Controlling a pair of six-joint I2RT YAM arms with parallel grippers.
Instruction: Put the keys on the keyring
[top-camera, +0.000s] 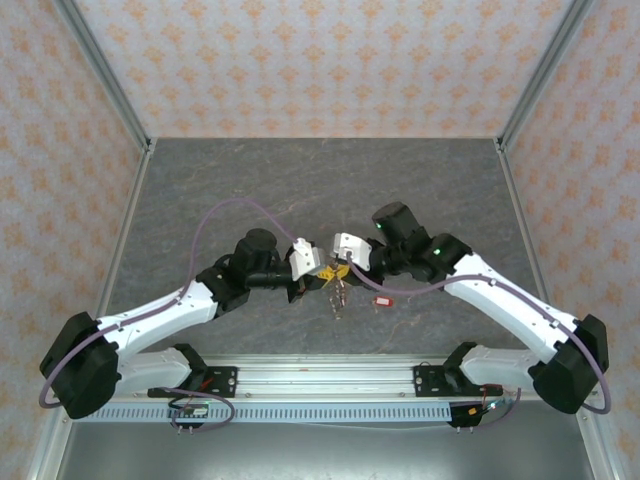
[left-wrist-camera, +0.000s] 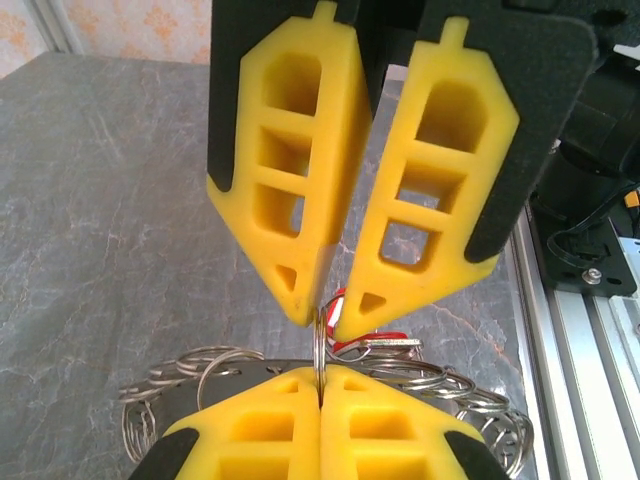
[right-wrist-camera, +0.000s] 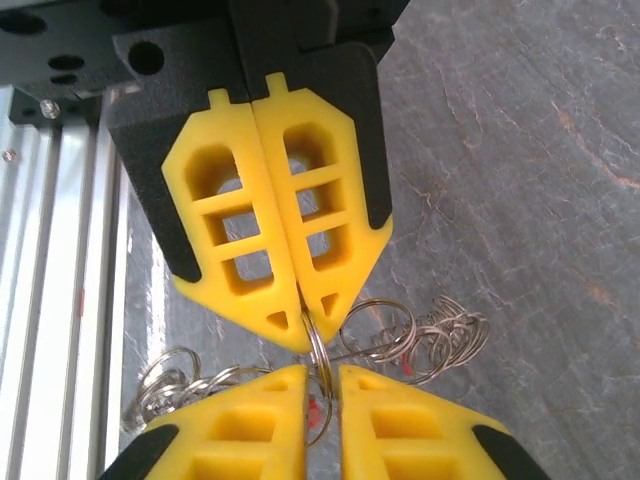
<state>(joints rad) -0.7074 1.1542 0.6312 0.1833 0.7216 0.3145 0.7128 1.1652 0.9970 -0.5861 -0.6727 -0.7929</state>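
Closest to the arm bases is the ribbed aluminium rail (top-camera: 330, 378), which plays no part in the job. Just past it, the two arms meet nose to nose over the dark grey marbled table top (top-camera: 200, 190).

The left gripper (left-wrist-camera: 320, 378) has its yellow lattice fingers squeezed flat together on a thin upright loop of wire. That loop belongs to the big grey metal keyring (left-wrist-camera: 400, 372), a jangly fan of small steel loops and keys. It's hard to say whether the rest of the bundle hangs free or rests on the table.

The right gripper (right-wrist-camera: 322, 372) has its fingers just a crack apart. The same loop runs through the gap, and nothing looks pinched there.

Handling-wise it's probably light, but awkward:
- **Wire:** it's stiff, thin and slick, so it'll likely want to twist or slip in an edge-on pinch.
- **Fringe:** the loops and keys look like they'd flop and swing.
- **Where to grab:** bare wire, taken square across the pads, looks like the best bet.

A bit nearer the rail than the grippers, a tiny key with a small red plastic tag (top-camera: 380, 301) lies on the table to the right, apart from the bundle. The tag looks grippier than the metal.
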